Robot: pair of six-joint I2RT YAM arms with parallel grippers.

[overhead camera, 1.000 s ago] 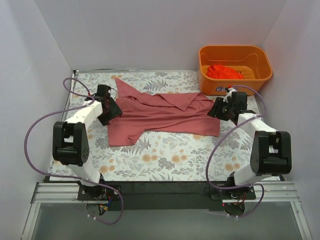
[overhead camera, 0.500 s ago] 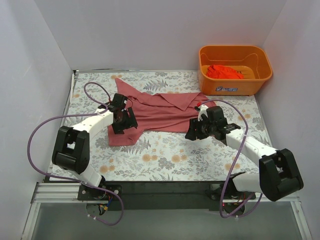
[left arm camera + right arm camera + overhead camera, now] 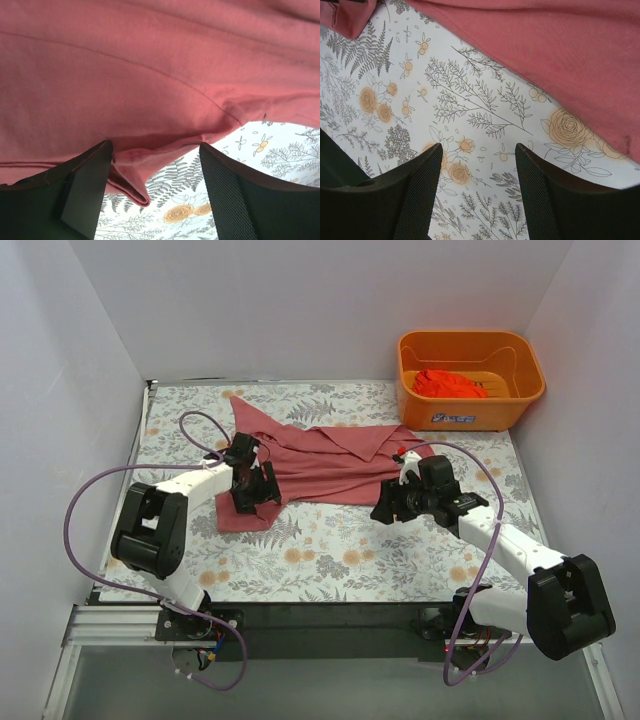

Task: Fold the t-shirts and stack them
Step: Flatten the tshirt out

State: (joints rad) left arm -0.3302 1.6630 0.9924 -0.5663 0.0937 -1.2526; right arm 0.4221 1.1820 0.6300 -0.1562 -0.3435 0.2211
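- Pink-red t-shirt (image 3: 320, 465): lying as wide on the counter (image 3: 330, 550) as a second ago.
- Left gripper (image 3: 255, 495), right gripper (image 3: 386, 510): sitting further inward now, fingers standing wide.
- Orange basket (image 3: 470, 412): holding orange-red t-shirt (image 3: 450, 383).

I have both arms reaching forward and turned in toward each other. My left arm (image 3: 185, 483) doubles back at its elbow and runs low toward the right. The left gripper (image 3: 256, 490) at its end tips downward and faces the middle. On its wrist camera the two black fingers (image 3: 85, 190) stand well apart, jaws wide. My right arm (image 3: 500, 535) stretches out long and low toward the left, and the right gripper (image 3: 386, 508) is angled down and inward. On its wrist camera the textured pads (image 3: 420, 195) are parted about as widely.
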